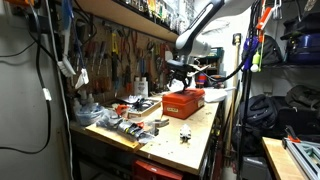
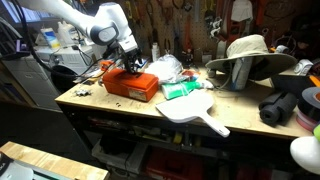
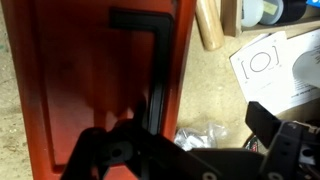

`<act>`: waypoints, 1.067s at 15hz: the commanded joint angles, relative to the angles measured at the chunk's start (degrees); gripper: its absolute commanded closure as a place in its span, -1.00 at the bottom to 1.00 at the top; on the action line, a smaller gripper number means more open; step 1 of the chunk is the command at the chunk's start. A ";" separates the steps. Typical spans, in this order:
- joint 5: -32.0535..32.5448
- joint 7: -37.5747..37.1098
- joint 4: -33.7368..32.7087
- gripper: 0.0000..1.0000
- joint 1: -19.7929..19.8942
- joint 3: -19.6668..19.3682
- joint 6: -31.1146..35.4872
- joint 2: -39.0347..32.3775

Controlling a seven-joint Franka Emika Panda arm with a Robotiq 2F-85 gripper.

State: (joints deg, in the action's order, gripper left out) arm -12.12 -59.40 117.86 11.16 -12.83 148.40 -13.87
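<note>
A red toolbox with a black handle lies on the wooden workbench; it shows in both exterior views (image 1: pixel 184 101) (image 2: pixel 130 86) and fills the left of the wrist view (image 3: pixel 70 70). Its handle (image 3: pixel 152 55) runs along the box's right edge. My gripper (image 1: pixel 180 79) (image 2: pixel 127 63) hangs just above the box, near that edge. In the wrist view the gripper (image 3: pixel 190 150) has its two dark fingers wide apart, one over the box and one over the bench. It is open and holds nothing.
A crumpled clear plastic bag (image 3: pixel 205 135) lies beside the box, with a white printed sheet (image 3: pixel 272 62) and a wooden handle (image 3: pixel 208 25) nearby. A white scoop (image 2: pixel 195 110), a green pack (image 2: pixel 183 89) and a hat (image 2: pixel 250 55) sit on the bench. Tools hang on the wall (image 1: pixel 120 50).
</note>
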 commanded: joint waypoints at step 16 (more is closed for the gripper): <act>-0.54 1.38 6.29 -0.31 -0.46 -0.24 3.90 5.94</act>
State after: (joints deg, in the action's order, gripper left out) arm -12.03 -58.99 122.72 10.87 -12.87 152.87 -9.56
